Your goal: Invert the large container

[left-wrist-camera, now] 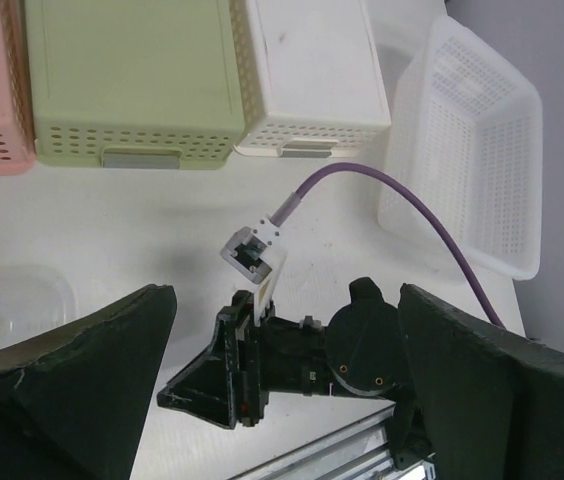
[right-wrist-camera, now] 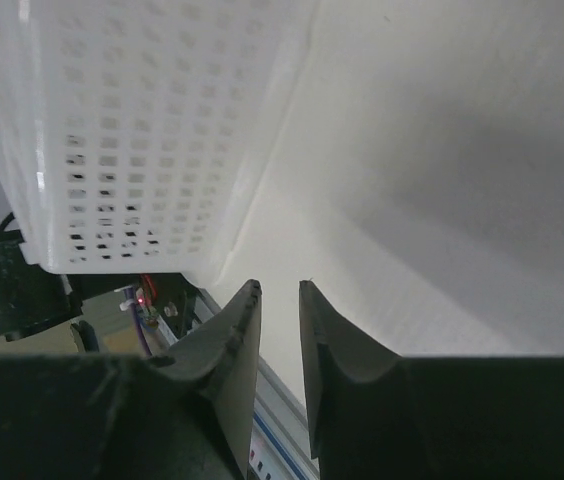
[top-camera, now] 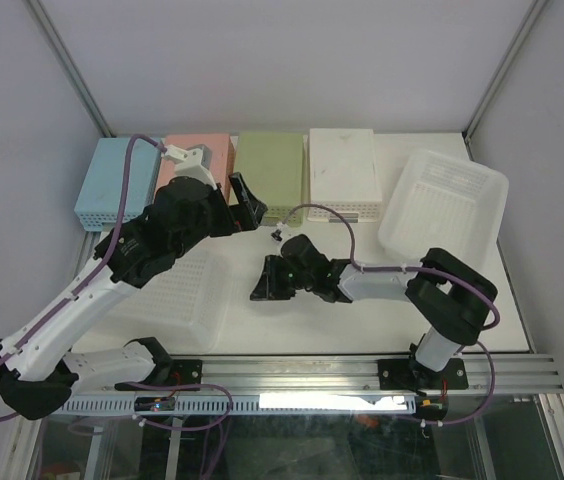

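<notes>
A large white perforated container (top-camera: 182, 295) lies at the near left, partly under my left arm, and seems to have its flat perforated face up. Its side wall fills the upper left of the right wrist view (right-wrist-camera: 142, 120). A second white perforated basket (top-camera: 447, 205) sits open side up and tilted at the far right, also in the left wrist view (left-wrist-camera: 472, 140). My left gripper (top-camera: 247, 205) hovers wide open and empty (left-wrist-camera: 284, 300). My right gripper (top-camera: 262, 282) is low over the table just right of the container, jaws a narrow gap apart and empty (right-wrist-camera: 280, 288).
Lidded boxes stand in a row at the back: blue (top-camera: 112, 180), pink (top-camera: 202, 155), green (top-camera: 270, 170) and white (top-camera: 342, 165). A purple cable (left-wrist-camera: 402, 195) loops above the right wrist. A metal rail (top-camera: 362, 375) runs along the near edge.
</notes>
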Controlling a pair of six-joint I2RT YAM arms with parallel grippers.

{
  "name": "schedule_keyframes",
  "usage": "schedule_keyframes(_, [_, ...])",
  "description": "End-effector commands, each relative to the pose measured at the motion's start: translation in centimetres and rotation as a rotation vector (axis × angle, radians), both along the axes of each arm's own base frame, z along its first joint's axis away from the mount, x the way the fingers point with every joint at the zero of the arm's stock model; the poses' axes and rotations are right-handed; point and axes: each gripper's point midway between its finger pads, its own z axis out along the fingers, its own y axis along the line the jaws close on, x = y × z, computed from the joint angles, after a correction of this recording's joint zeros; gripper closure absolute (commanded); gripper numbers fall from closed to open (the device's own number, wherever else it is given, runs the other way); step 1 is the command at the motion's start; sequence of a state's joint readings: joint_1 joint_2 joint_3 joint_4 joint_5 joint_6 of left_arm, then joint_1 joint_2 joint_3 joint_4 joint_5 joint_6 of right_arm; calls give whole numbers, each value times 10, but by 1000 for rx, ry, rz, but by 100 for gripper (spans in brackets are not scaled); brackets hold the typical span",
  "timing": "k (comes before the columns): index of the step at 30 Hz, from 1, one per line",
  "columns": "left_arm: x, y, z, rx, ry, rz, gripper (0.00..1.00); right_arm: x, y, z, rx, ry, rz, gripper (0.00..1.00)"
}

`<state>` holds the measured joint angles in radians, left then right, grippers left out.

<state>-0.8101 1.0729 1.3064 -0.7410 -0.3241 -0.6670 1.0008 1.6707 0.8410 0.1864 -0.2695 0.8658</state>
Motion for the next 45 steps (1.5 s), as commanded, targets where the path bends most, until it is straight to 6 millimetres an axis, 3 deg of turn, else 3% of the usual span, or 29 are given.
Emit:
schedule_keyframes(1, [6,1,3,-2,-7,23,1,-2,7,12,111,37,-63,75])
schedule_keyframes(7, [3,1,14,-27,-21,18,1,-1,81,18,222,85,4,75])
schedule_keyframes(10, [2,4,16,-41,-24,24,1,4,125,37,305,89,61,75])
schedule_keyframes(12, [1,4,15,-43,-21,24,1,8,137,38,315,87,74,76])
schedule_keyframes(15, [0,4,14,-43,-18,23,1,16,125,39,326,88,69,76])
schedule_keyframes(18, [0,5,11,-40,-15,25,1,33,84,36,290,60,5,76])
schedule_keyframes(21, [3,2,6,-27,-7,22,1,50,32,50,230,-18,-53,76])
schedule_keyframes(25, [7,-5,2,-17,-4,8,1,68,-60,44,-54,-157,-194,72])
schedule_keyframes(27, [10,-8,-1,-12,-4,2,1,78,-109,52,-184,-242,-297,65])
schedule_keyframes(32, [16,-24,-12,-22,9,-41,1,101,-234,100,-415,-424,-611,38])
schedule_keyframes(35, [20,-37,-20,-28,24,-75,1,112,-297,133,-509,-513,-808,25])
schedule_keyframes(39, [22,-48,-27,-34,40,-108,1,134,-341,147,-593,-486,-926,20])
schedule_keyframes(45, [20,-55,-33,-42,53,-136,1,183,-353,120,-706,-355,-895,21])
